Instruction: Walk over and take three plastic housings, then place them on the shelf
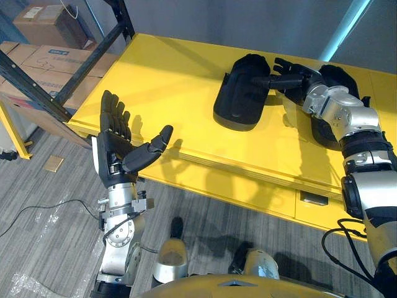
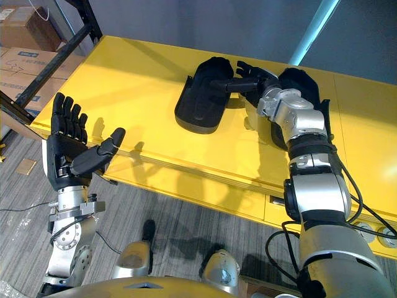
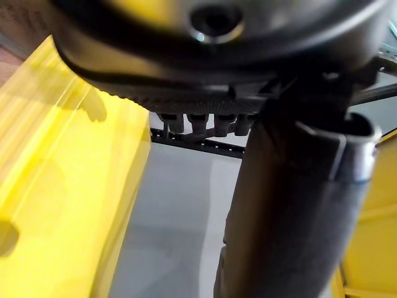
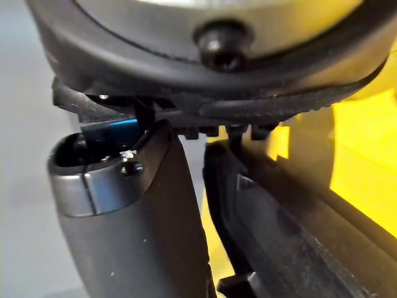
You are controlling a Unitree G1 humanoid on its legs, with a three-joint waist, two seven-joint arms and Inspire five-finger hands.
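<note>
Worktop (image 1: 173, 74): yellow, carrying two black plastic housings.
Cardboard boxes (image 1: 37, 62): sitting closed beyond the worktop's left end, behind a black rack frame (image 1: 93, 61); contents hidden.
First housing (image 1: 239, 93): lying mid-worktop, toward the far side.
Second housing (image 1: 340, 74): lying just beside the first, partly hidden under the right arm.
Right hand (image 1: 298, 77): reaching between the housings, thumb resting across the first, fingers straight, not clamping.
Left hand (image 1: 115, 146): hovering at the near left edge, fingers spread, holding nothing.

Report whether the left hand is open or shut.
Open. The left hand stands at the near edge of the yellow table with fingers straight and thumb spread, holding nothing.
</note>
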